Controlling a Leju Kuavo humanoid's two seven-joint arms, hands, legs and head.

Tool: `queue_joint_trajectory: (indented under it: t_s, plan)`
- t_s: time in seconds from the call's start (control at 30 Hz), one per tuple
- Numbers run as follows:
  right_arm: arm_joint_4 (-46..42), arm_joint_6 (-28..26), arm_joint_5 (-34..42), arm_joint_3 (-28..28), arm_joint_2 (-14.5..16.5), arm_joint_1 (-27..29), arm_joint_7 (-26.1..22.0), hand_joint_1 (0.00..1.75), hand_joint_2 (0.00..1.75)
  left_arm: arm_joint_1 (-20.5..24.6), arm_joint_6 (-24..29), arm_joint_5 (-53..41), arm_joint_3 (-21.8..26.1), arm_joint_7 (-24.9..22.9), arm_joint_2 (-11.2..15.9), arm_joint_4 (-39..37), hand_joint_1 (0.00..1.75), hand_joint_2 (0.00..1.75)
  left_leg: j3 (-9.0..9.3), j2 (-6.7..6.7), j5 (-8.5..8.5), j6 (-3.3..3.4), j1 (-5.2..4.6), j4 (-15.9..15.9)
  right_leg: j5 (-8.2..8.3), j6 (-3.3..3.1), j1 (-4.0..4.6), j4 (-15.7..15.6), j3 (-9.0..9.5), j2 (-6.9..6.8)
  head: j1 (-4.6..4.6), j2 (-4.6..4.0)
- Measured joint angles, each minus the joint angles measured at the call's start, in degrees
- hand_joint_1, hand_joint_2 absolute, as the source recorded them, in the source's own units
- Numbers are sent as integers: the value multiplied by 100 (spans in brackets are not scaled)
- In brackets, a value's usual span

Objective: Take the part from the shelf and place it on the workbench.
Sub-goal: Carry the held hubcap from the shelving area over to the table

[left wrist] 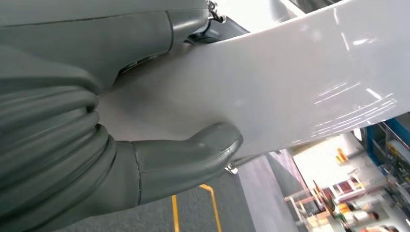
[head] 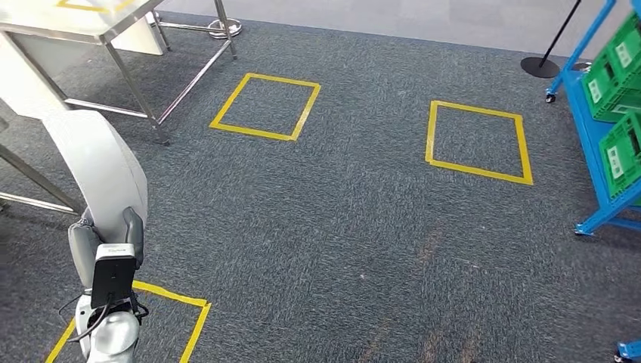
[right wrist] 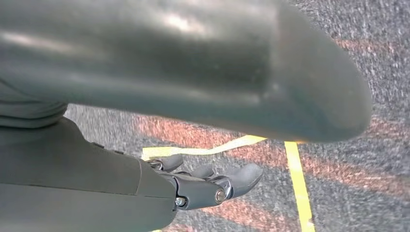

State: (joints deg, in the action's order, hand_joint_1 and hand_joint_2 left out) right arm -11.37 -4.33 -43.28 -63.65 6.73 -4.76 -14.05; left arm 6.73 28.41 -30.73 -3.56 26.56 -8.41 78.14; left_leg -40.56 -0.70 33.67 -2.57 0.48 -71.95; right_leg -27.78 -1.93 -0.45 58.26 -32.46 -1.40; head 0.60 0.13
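In the head view a white, curved, glossy part [head: 98, 162] stands up at the lower left, gripped at its lower end by my left hand [head: 106, 246]. The left wrist view shows the same white part [left wrist: 290, 82] close up. The left hand [left wrist: 145, 164] presses its thumb against one face, with the fingers on the other side. My right hand [right wrist: 208, 186] hangs above the carpet with its fingers apart and nothing in it. The steel workbench [head: 75, 26] is at the far left. The blue shelf [head: 593, 159] with green bins [head: 616, 72] stands at the right edge.
Grey carpet carries yellow tape squares, one near the workbench [head: 264, 106], one towards the shelf [head: 476, 141], one under my left arm [head: 193, 321]. A black stand base [head: 540, 66] sits by the shelf. The workbench's steel legs [head: 136, 94] reach the floor at the left.
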Motion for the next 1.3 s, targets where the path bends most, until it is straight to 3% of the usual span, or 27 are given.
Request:
queue_joint_trajectory:
  t_s: [0.07, 0.1, 0.17, 0.23, 0.3, 0.4, 0.43, 0.47, 0.53, 0.6, 0.63, 0.67, 0.7, 0.77, 0.83, 0.9, 0.93, 0.97, 1.03, 1.1, 1.13, 1.17, 1.2, 1.23, 1.3]
  plan:
    - [0, 0, 0, -1, 0, 4, 0, 0, 0, -20, 0, 1, 1, -2, 1, -4, 175, 175, -162, 24, 96, -16, 6, -380, -6, -6, 11, 3, -4, -135, 1, 0]
    - [0, 0, 0, -2, 0, 3, 0, 0, 0, -26, 0, 2, 1, -2, 2, -4, 175, 175, -118, 33, 23, -16, 6, -319, -9, -5, 13, 5, -2, -194, 2, 0]
    - [0, 0, 0, -2, 2, -3, 0, 0, 0, -28, 0, 2, 2, -2, 5, -2, 175, 175, 228, 129, -299, 4, 1, 299, -25, 10, 16, 11, 17, -319, 2, 0]
    - [0, 0, 0, -2, 3, -9, 0, 0, 0, -17, 0, 2, 2, -1, 5, 1, 175, 175, 635, 420, -570, 75, -26, 1057, -57, 53, 41, 27, 45, -449, -2, 0]
    - [0, 10, -27, -2, 2, -20, 1, 0, 0, -8, -2, -24, 2, -24, 3, 2, 175, 175, 754, 544, -634, 156, -52, 1318, -75, 113, 67, 37, 68, -561, -10, 0]
    - [0, 90, -201, 15, 5, -36, 15, 0, 0, 30, -47, -197, 3, -226, 10, 2, 175, 175, 736, 331, -689, 251, -43, 1345, -94, 202, 59, 27, 101, -721, -12, 0]
    - [0, 112, -254, 25, 7, -41, 21, 0, 0, 61, -65, -255, 2, -298, 9, 2, 175, 175, 743, 271, -711, 283, -27, 1364, -139, 233, 46, 73, 92, -639, -16, 0]
    - [0, 119, -284, 35, 9, -44, 28, 0, 0, 102, -79, -293, 1, -352, 5, 2, 175, 175, 747, 212, -732, 311, -8, 1378, -239, 263, 29, 214, 35, -470, -27, 0]
    - [0, 120, -327, 51, 17, -44, 39, 0, 0, 184, -102, -348, -7, -428, -9, -4, 175, 175, 719, 79, -758, 348, 8, 1379, -567, 316, -6, 819, -234, -58, -56, 0]
    - [0, 119, -351, 60, 22, -30, 47, 0, 0, 220, -113, -370, -13, -463, -19, -20, 175, 175, 685, -91, -771, 360, 7, 1361, -818, 341, -17, 1508, -577, 91, -69, 0]
    - [0, 116, -358, 63, 22, -22, 52, 0, 0, 224, -111, -371, -13, -471, -20, -30, 175, 175, 671, -185, -775, 358, 7, 1345, -802, 342, -19, 1636, -653, 108, -71, 0]
    - [0, 114, -363, 68, 22, -20, 61, 0, 0, 224, -107, -370, -10, -473, -20, -39, 175, 175, 660, -279, -777, 352, 9, 1325, -661, 335, -21, 1503, -606, 124, -72, 0]
    - [0, 113, -369, 75, 21, -20, 72, 0, 0, 224, -97, -369, -7, -469, -20, -46, 175, 175, 653, -367, -778, 339, 11, 1306, -450, 322, -28, 1176, -461, 165, -74, 0]
    - [0, 113, -384, 95, 19, -25, 87, 0, 0, 231, -60, -367, -4, -445, -21, -50, 175, 175, 628, -523, -782, 290, 16, 1275, -155, 289, -45, 419, -111, 397, -74, 0]
    - [0, 117, -395, 112, 16, -29, 93, 0, 0, 242, -20, -367, -3, -420, -23, -56, 175, 175, 585, -648, -807, 206, 23, 1275, -114, 255, -36, 106, 19, 528, -72, 0]
    - [0, 120, -398, 119, 20, -37, 96, 0, 0, 243, 2, -367, -2, -410, -19, -62, 175, 175, 546, -748, -849, 119, 35, 1307, -88, 199, -25, 81, 17, 412, -73, 0]
    - [-1, 120, -398, 123, 22, -41, 96, 0, 0, 239, 7, -367, -1, -409, -12, -64, 175, 175, 520, -682, -840, 92, 31, 1290, -67, 156, -32, 58, 30, 343, -74, 0]
    - [-1, 121, -398, 128, 25, -43, 95, 0, 0, 244, 12, -367, 1, -409, -5, -65, 175, 175, 460, -533, -774, 72, 22, 1192, -45, 111, -42, 32, 42, 271, -61, 0]
    - [-2, 122, -398, 135, 24, -29, 88, 0, 0, 259, 20, -369, 0, -409, -1, -69, 175, 175, 196, -140, -454, 46, 8, 644, -24, 45, -44, 0, 52, 118, -27, 0]
    - [-1, 124, -401, 139, 22, -13, 82, 0, 0, 262, 28, -376, -2, -409, -5, -85, 175, 175, -141, 8, -123, 16, 15, -104, -30, 23, -32, 1, 43, -43, -8, 0]
    - [-1, 127, -405, 140, 22, -11, 81, 0, 0, 257, 34, -379, -2, -409, -7, -96, 175, 175, -218, 24, -86, 7, 19, -297, -33, 22, -29, 2, 42, -125, -7, 0]
    - [-1, 132, -411, 143, 22, -11, 81, 0, 0, 254, 43, -382, -2, -409, -7, -105, 175, 175, -183, 41, -154, 5, 20, -271, -36, 25, -27, 5, 42, -205, -6, 0]
    - [0, 141, -419, 146, 23, -13, 81, 0, 0, 254, 55, -386, -1, -410, -6, -109, 175, 175, -31, 82, -308, 12, 19, -15, -43, 33, -26, 8, 50, -283, -6, 0]
    - [0, 152, -427, 149, 24, -15, 81, 0, 0, 257, 66, -388, -1, -410, -6, -109, 175, 175, 210, 201, -492, 29, 12, 400, -54, 50, -23, 13, 64, -360, -5, 0]
    - [-1, 170, -437, 151, 22, -18, 78, 0, 0, 270, 79, -396, -2, -411, -14, -96, 175, 175, 597, 509, -689, 106, -26, 1094, -88, 104, 7, 27, 95, -491, -6, 0]
